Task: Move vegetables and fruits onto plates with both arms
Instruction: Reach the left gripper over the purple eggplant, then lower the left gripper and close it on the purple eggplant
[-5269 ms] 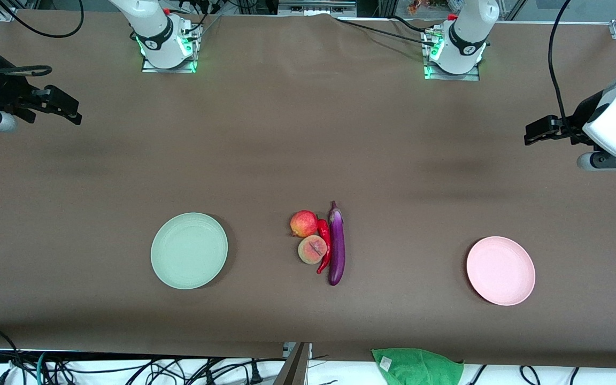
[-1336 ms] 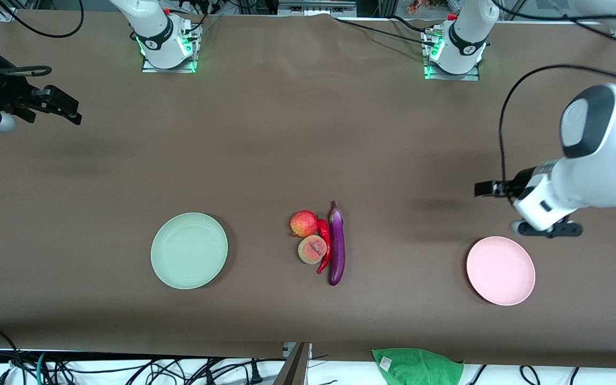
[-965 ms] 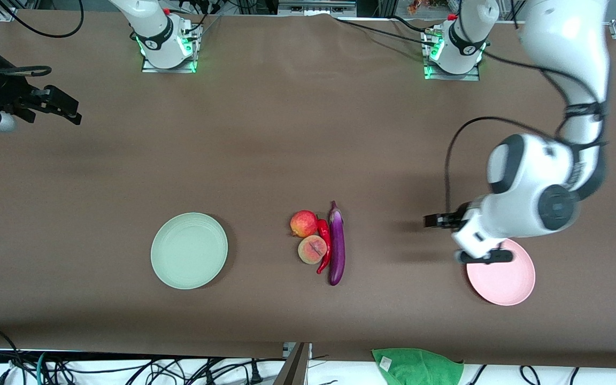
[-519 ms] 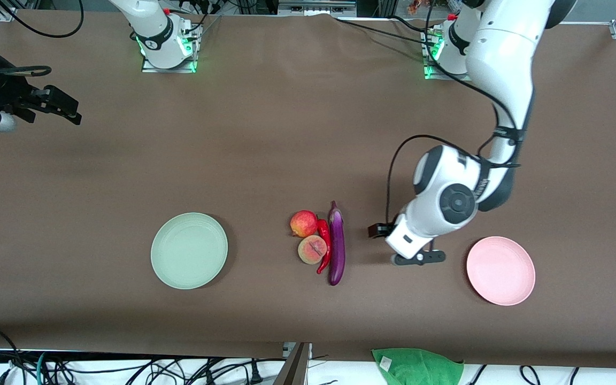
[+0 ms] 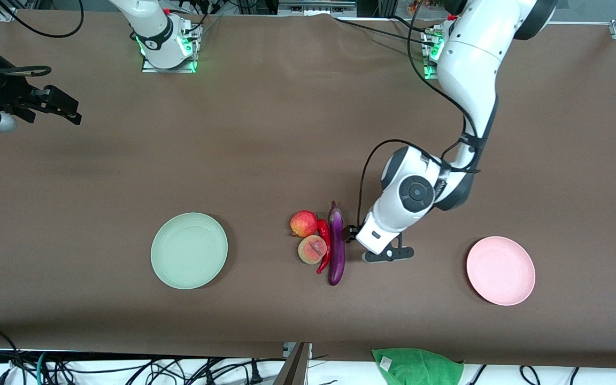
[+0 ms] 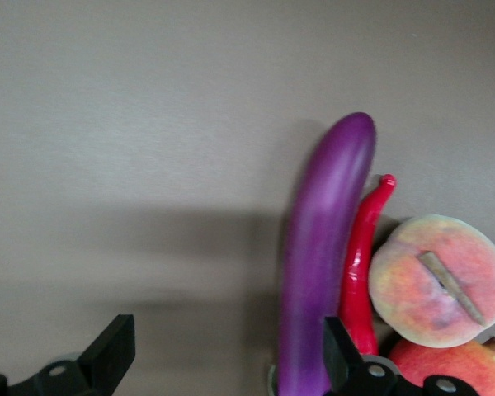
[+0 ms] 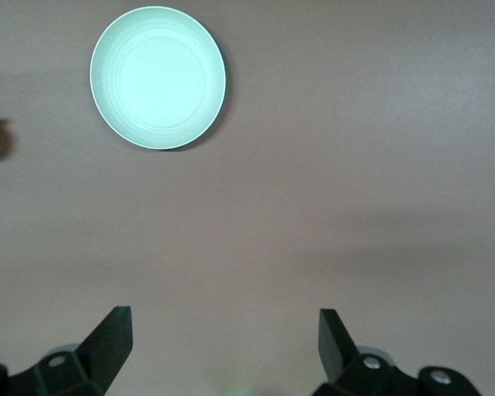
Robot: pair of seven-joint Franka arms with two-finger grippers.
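A purple eggplant (image 5: pixel 336 246), a red chili pepper (image 5: pixel 324 245), a red pomegranate-like fruit (image 5: pixel 303 223) and a peach (image 5: pixel 312 249) lie bunched together mid-table. They sit between the mint green plate (image 5: pixel 189 251) and the pink plate (image 5: pixel 500 270). My left gripper (image 5: pixel 348 233) hangs open and low, right beside the eggplant. In the left wrist view the eggplant (image 6: pixel 322 264) runs just inside one finger (image 6: pixel 340 353), with the chili (image 6: pixel 361 272) and peach (image 6: pixel 439 280) outside the open left gripper (image 6: pixel 225 355). My right gripper (image 5: pixel 68 110) waits open at the right arm's end of the table.
The right wrist view looks down between the open right gripper (image 7: pixel 223 342) at the green plate (image 7: pixel 157 77) and bare brown table. A green cloth (image 5: pixel 417 366) lies off the table's edge nearest the front camera. Cables run along that edge.
The left arm has swung from high up, well behind the pink plate, down to the eggplant, its gripper staying open. The right arm has not moved.
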